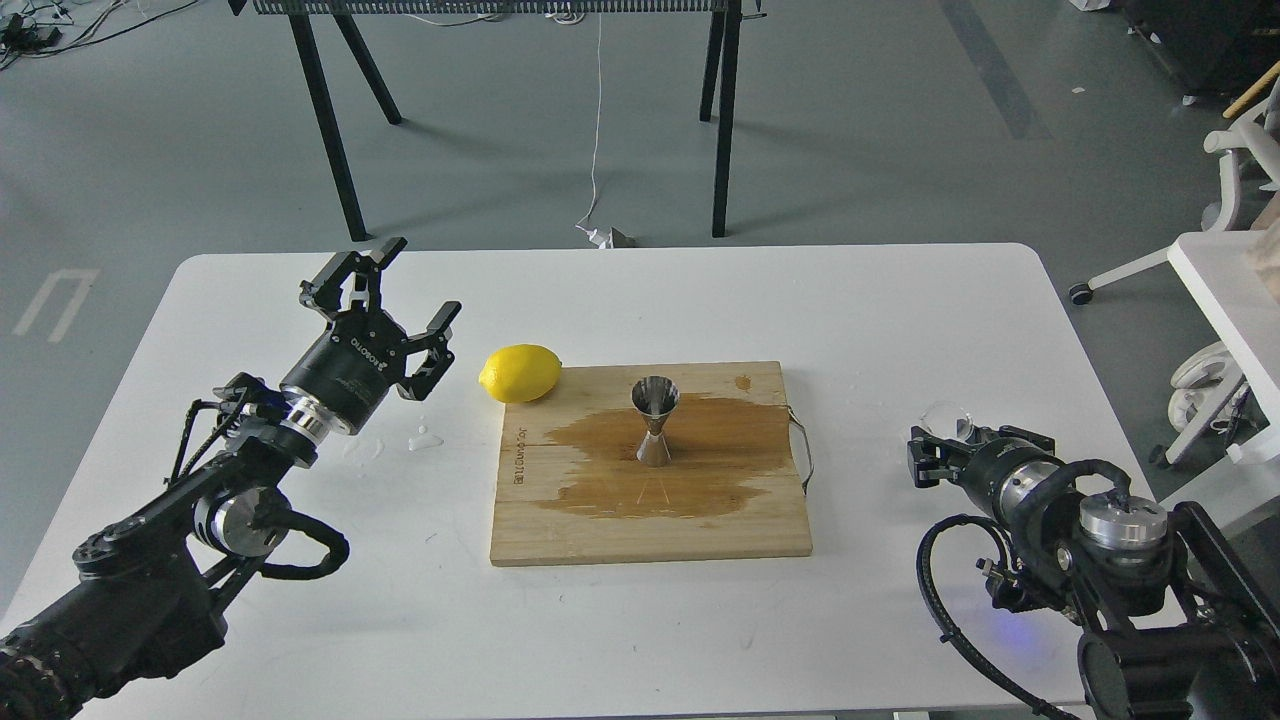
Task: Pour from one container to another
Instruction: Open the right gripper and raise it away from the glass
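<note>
The steel jigger (pixel 655 420) stands upright in the middle of a wooden board (pixel 600 530), on a large wet stain. The clear glass cup (pixel 948 419) is at the right side of the table, held at the tip of my right gripper (pixel 935 445), which is shut on it, about a board's half-width right of the board. I cannot tell whether the cup holds anything. My left gripper (pixel 425 276) hovers open and empty above the table left of the board, its fingers spread wide, close to a lemon.
A yellow lemon (pixel 520 372) lies at the board's far left corner. Small water drops (pixel 425 438) sit on the white table (pixel 700 300) near my left gripper. A thin wire handle (pixel 803 450) sticks out of the board's right edge.
</note>
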`<state>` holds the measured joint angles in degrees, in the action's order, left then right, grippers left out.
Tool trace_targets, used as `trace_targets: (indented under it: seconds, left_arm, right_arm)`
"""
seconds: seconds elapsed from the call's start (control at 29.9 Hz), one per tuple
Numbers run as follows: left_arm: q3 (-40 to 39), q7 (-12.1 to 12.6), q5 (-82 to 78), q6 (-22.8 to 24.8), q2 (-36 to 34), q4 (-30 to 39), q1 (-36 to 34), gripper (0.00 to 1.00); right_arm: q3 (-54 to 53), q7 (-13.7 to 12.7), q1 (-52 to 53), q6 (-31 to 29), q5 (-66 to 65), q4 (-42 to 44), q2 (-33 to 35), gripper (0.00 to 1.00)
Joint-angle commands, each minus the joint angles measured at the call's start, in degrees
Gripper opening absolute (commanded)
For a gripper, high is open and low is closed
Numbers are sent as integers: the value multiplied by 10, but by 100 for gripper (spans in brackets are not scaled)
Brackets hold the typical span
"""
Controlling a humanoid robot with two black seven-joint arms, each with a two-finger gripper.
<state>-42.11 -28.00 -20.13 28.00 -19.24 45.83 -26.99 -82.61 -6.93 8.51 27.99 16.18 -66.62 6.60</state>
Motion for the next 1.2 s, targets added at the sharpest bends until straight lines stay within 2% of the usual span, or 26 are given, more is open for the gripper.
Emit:
trace_targets:
  seconds: [0.0,0.1,0.37,0.6,0.67,0.7,0.97,1.17]
  left_arm:
    - [0,0,0,0,3,-4,0,89]
    - [0,0,0,0,6,-4,0,89]
    - [0,0,0,0,6,-5,0,89]
    - [0,0,0,0,6,-5,0,89]
    - [0,0,0,0,6,-5,0,89]
    - [0,0,0,0,6,-5,0,89]
    - [0,0,0,0,6,-5,0,89]
    - [0,0,0,0,5,-6,1,89]
  right_arm:
    - [2,0,2,0,0,6,1,40]
    - [4,0,2,0,0,5,1,42]
    - [8,0,2,0,0,-1,0,59]
    - [9,0,3,0,0,-3,0,79]
    - [9,1,3,0,1,-4,0,92]
    - [9,1,2,0,1,-8,0,95]
    - [0,0,-17,0,1,-61,4,97]
    - [-2,0,-44,0,1,-140,31,97]
